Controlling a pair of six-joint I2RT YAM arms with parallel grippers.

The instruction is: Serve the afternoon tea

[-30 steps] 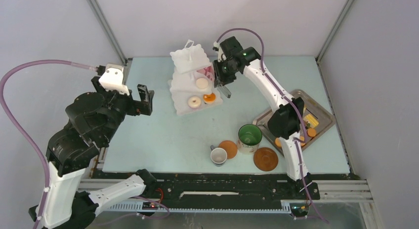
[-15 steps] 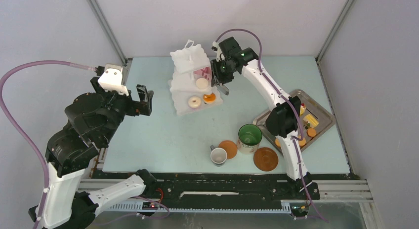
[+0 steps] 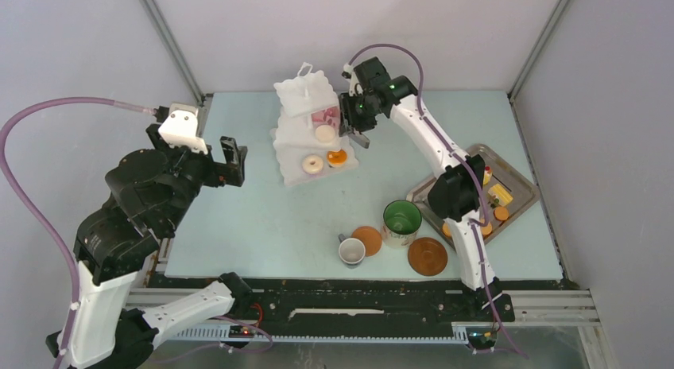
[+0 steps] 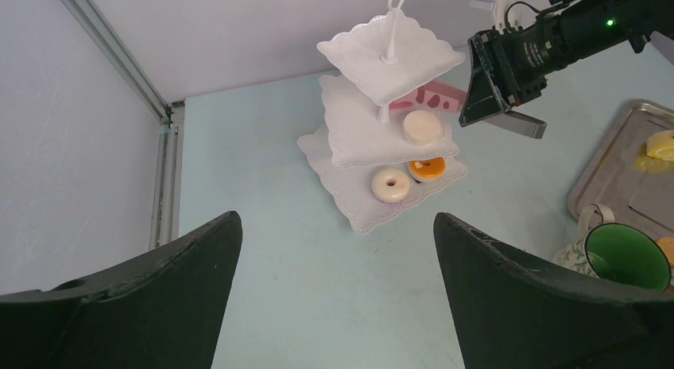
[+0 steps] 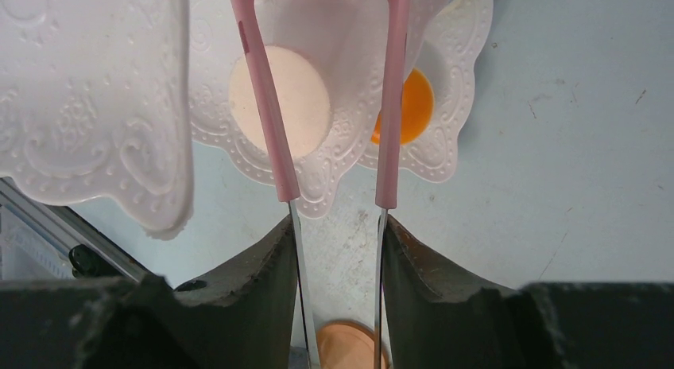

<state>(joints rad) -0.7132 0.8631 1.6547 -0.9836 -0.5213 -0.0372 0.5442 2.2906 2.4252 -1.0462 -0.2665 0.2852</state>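
The white three-tier stand (image 3: 296, 99) stands at the table's back middle. It also shows in the left wrist view (image 4: 373, 63) and the right wrist view (image 5: 79, 106). Its middle tier holds a pink cake (image 3: 323, 116) and a cream round (image 3: 324, 134). Its bottom tier holds a white doughnut (image 3: 312, 164) and an orange round (image 3: 337, 157). My right gripper (image 3: 354, 118) is partly open, holding thin pink tongs (image 5: 262, 91), whose arms reach over the middle tier beside the cream round (image 5: 280, 101). The tong tips are out of view. My left gripper (image 3: 230, 156) is open and empty, left of the stand.
A green-lined mug (image 3: 402, 219), a white cup (image 3: 351, 251), a brown saucer (image 3: 428, 256) and an orange disc (image 3: 367, 240) sit near the front edge. A grey metal tray (image 3: 520, 174) at the right holds yellow wedges (image 3: 500, 194) and an orange round (image 3: 501, 214).
My right gripper has moved a little left and back with the tongs, closer over the stand's middle tier. The left arm has not moved.
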